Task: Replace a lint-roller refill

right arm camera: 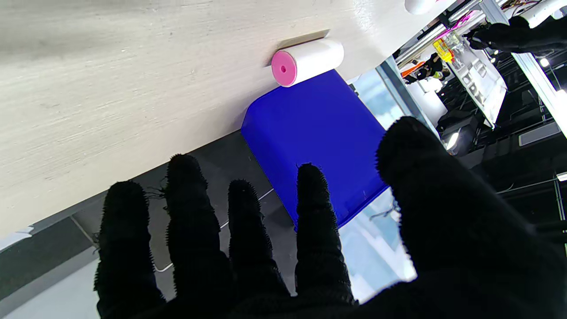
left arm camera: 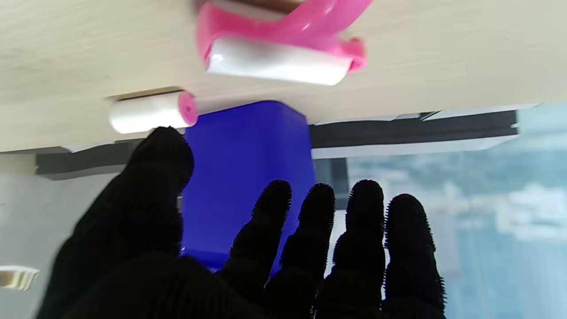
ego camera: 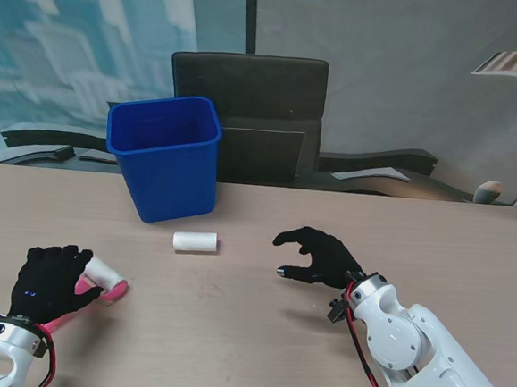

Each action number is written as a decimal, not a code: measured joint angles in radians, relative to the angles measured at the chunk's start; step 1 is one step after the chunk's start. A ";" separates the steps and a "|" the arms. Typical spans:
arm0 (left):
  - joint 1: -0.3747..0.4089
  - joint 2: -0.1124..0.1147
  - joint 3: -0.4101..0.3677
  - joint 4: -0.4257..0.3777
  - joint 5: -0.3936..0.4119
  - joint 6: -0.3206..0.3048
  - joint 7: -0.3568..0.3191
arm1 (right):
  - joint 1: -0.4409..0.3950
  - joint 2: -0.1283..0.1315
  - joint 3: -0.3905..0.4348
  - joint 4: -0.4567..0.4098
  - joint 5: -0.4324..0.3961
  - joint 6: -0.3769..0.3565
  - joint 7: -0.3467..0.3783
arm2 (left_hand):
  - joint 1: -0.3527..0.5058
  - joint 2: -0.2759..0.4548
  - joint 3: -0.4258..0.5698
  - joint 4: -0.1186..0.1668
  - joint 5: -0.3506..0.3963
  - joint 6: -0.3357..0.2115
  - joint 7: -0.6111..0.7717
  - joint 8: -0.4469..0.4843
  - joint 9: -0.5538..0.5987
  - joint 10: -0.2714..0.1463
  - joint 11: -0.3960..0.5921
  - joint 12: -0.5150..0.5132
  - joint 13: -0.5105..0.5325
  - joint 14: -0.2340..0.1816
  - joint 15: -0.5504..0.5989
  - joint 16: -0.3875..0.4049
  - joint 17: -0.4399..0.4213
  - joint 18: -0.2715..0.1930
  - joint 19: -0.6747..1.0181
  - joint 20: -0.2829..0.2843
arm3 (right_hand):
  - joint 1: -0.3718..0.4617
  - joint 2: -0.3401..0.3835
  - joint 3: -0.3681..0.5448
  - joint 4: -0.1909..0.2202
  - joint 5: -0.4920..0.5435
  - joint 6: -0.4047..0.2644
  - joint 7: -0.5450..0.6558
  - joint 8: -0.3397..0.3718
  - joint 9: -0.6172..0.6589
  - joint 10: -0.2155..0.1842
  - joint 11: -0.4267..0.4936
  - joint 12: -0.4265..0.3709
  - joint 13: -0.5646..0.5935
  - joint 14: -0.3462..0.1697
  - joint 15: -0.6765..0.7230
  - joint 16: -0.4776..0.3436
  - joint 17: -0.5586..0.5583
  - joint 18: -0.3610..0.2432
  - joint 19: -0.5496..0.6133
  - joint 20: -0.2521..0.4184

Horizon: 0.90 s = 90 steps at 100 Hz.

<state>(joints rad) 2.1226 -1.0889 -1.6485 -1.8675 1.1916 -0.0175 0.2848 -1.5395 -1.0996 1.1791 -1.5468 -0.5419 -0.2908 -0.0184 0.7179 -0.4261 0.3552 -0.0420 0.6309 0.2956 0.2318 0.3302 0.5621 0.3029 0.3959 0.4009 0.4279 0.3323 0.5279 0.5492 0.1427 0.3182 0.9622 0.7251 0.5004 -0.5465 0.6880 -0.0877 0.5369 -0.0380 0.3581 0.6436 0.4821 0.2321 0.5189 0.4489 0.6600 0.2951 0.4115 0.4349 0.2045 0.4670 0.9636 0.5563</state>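
The pink lint roller (ego camera: pixel 107 279) with its white roll lies on the table at the near left; in the left wrist view the lint roller (left arm camera: pixel 279 57) rests flat, free of the fingers. My left hand (ego camera: pixel 50 281) hovers over its handle end, open, fingers (left arm camera: pixel 363 221) spread. A spare white refill (ego camera: pixel 195 240) with a pink core lies in front of the blue bin, and the refill (right arm camera: pixel 305 62) shows its pink end in the right wrist view. My right hand (ego camera: pixel 321 257) is open to the right of it, holding nothing.
A blue plastic bin (ego camera: pixel 165 155) stands upright at the table's far edge, left of centre. Behind it is a black office chair (ego camera: pixel 248 103). The wooden table (ego camera: pixel 256 337) stretches across the whole view.
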 measured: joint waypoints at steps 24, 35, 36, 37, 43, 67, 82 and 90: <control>0.013 0.001 -0.006 0.025 0.022 0.071 -0.019 | 0.001 0.000 -0.001 0.001 0.000 0.000 0.001 | -0.006 0.000 -0.015 0.000 0.030 0.016 -0.008 0.003 0.022 0.012 0.002 0.000 0.017 0.013 0.012 0.012 0.002 0.003 0.027 0.012 | 0.000 0.000 0.000 0.000 0.000 0.000 0.000 0.000 0.000 0.000 0.000 0.000 0.000 0.000 0.000 0.000 0.000 0.000 0.000 0.000; 0.032 0.001 -0.015 0.026 0.031 0.092 -0.016 | 0.002 0.000 -0.002 0.002 0.001 0.000 0.003 | -0.007 0.000 -0.026 0.000 0.030 0.018 -0.010 0.004 0.022 0.012 0.002 0.000 0.018 0.014 0.012 0.012 0.002 0.003 0.028 0.012 | 0.000 0.000 0.000 0.000 0.000 0.000 0.000 0.000 0.000 0.000 0.000 0.000 0.000 0.000 0.000 0.000 0.000 0.000 0.000 0.000; 0.034 0.001 -0.015 0.026 0.031 0.094 -0.015 | 0.002 0.000 -0.003 0.002 0.002 0.000 0.004 | -0.008 0.000 -0.027 0.000 0.030 0.018 -0.010 0.004 0.022 0.012 0.002 0.000 0.017 0.014 0.012 0.012 0.002 0.003 0.028 0.012 | 0.000 0.000 0.000 0.000 0.000 0.000 0.000 0.000 0.000 0.000 0.000 0.000 0.000 0.000 0.000 0.000 0.000 0.000 0.000 0.000; 0.035 0.001 -0.016 0.027 0.032 0.096 -0.014 | 0.002 0.000 -0.003 0.002 0.002 0.000 0.004 | -0.008 0.000 -0.027 0.000 0.030 0.019 -0.011 0.004 0.022 0.012 0.002 0.000 0.017 0.014 0.012 0.012 0.002 0.003 0.028 0.012 | 0.000 0.000 0.000 0.000 0.000 0.000 0.000 0.000 0.000 0.000 0.000 0.000 0.000 0.000 0.000 0.000 0.000 0.000 0.000 0.000; 0.040 0.001 -0.016 0.032 0.039 0.110 -0.008 | 0.003 0.000 -0.005 0.003 0.006 0.001 0.006 | -0.008 0.000 -0.027 0.000 0.030 0.022 -0.019 0.004 0.022 0.013 0.002 0.000 0.017 0.014 0.013 0.012 0.002 0.003 0.028 0.012 | 0.000 0.000 0.000 0.000 0.000 0.000 0.000 0.000 0.000 0.000 0.000 0.000 0.000 0.000 0.001 0.000 0.000 0.000 0.000 0.000; 0.031 0.001 -0.012 0.063 0.039 0.136 -0.012 | 0.007 0.001 -0.011 0.004 0.011 0.003 0.015 | -0.009 0.002 -0.045 0.000 0.030 0.028 -0.027 0.004 0.022 0.022 0.002 0.000 0.018 0.015 0.020 0.012 0.002 0.003 0.029 0.012 | 0.000 0.000 0.000 0.000 0.000 0.000 0.009 0.000 0.000 0.000 0.000 0.000 0.000 0.000 0.001 0.000 0.000 0.000 0.000 0.000; -0.021 0.004 0.014 0.119 0.025 0.151 -0.029 | 0.012 0.001 -0.017 0.008 0.016 0.003 0.018 | 0.028 0.043 -0.139 0.008 0.049 0.030 -0.029 0.005 0.022 0.033 0.002 0.000 0.018 0.033 0.025 0.012 0.002 0.010 0.041 0.012 | 0.000 0.000 0.000 0.000 0.000 0.000 0.009 0.000 0.000 0.000 0.000 0.000 0.000 0.000 0.001 0.000 0.000 0.000 0.000 0.000; -0.049 0.004 0.021 0.149 -0.001 0.156 -0.040 | 0.013 0.001 -0.017 0.009 0.017 0.003 0.022 | 0.039 0.069 -0.152 0.009 0.049 0.031 -0.029 0.005 0.022 0.034 0.002 0.000 0.017 0.039 0.025 0.012 0.000 0.015 0.050 0.014 | 0.000 0.000 0.000 0.000 0.000 0.000 0.009 0.000 0.000 0.000 0.000 0.000 0.000 0.000 0.001 0.000 0.000 0.000 0.000 0.000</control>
<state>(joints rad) 2.0735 -1.0847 -1.6271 -1.7186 1.1905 0.1388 0.2452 -1.5260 -1.0985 1.1618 -1.5378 -0.5245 -0.2879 0.0033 0.7565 -0.3570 0.2032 -0.0330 0.6803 0.3265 0.2026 0.3357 0.5842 0.3368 0.3974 0.4008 0.4454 0.3715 0.5529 0.5615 0.1427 0.3330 1.0118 0.7388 0.5004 -0.5465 0.6879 -0.0876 0.5371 -0.0380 0.3673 0.6436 0.4822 0.2321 0.5191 0.4489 0.6600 0.2951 0.4122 0.4352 0.2047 0.4670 0.9637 0.5565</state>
